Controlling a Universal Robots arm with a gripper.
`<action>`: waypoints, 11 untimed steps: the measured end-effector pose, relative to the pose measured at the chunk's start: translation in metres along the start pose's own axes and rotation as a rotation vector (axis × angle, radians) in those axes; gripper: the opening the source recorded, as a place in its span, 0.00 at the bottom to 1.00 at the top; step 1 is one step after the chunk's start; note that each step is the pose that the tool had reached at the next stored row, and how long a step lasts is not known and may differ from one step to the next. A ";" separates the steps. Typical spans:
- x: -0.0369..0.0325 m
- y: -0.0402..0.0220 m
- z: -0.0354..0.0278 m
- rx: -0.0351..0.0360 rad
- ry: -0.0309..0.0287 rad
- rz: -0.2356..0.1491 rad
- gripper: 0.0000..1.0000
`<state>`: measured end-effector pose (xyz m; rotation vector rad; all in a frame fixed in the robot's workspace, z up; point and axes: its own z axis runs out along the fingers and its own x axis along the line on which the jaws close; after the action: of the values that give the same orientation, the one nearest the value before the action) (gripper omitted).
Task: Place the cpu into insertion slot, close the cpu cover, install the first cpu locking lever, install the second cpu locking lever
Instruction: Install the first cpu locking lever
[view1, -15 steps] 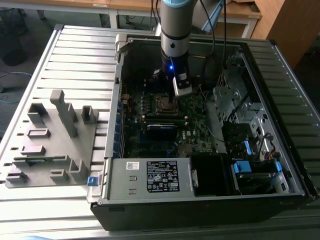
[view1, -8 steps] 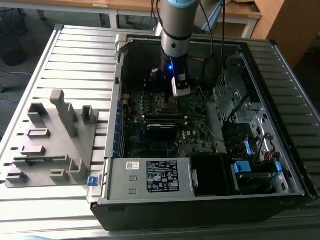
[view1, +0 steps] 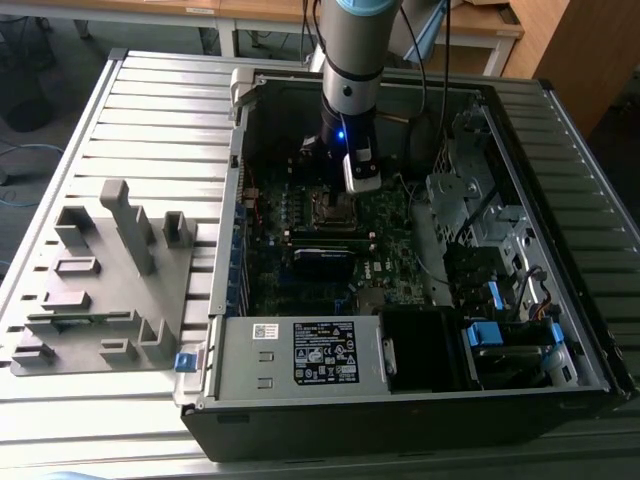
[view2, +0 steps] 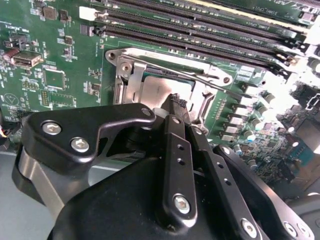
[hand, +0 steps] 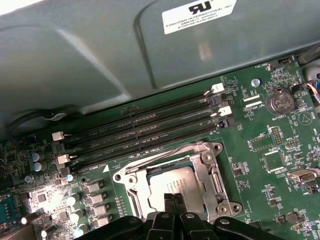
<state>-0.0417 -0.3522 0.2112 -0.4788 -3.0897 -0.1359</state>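
Observation:
The cpu (view2: 159, 93) (hand: 176, 184), a dull silver-tan square, lies flat in the insertion slot (view1: 331, 208) on the green motherboard inside the open computer case. The cpu cover (view2: 131, 76) (hand: 202, 169), a silvery frame plate, lies down around the chip. A thin wire locking lever (view2: 197, 74) (hand: 152, 157) runs along the socket's side nearest the memory slots; whether it is latched I cannot tell. My gripper (view2: 175, 102) (hand: 173, 198) (view1: 338, 192) hangs straight above the socket. Its black fingers are shut together with nothing between them, tips right over the chip's edge.
Long black memory slots (hand: 145, 127) (view2: 200, 35) lie beside the socket. The case's metal walls (view1: 236, 180) ring the board, with a labelled power supply (view1: 325, 352) and blue-tabbed drive bays (view1: 485, 335) in front. A grey fixture tray (view1: 100, 290) sits at the exterior view's left.

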 end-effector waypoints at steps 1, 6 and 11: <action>0.0000 0.0000 0.0001 -0.0014 -0.0004 -0.007 0.11; 0.0000 0.0000 0.0001 -0.0028 -0.0006 -0.038 0.11; 0.0001 0.0000 0.0000 -0.0026 0.0016 -0.067 0.11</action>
<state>-0.0418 -0.3522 0.2112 -0.3758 -3.1054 -0.1410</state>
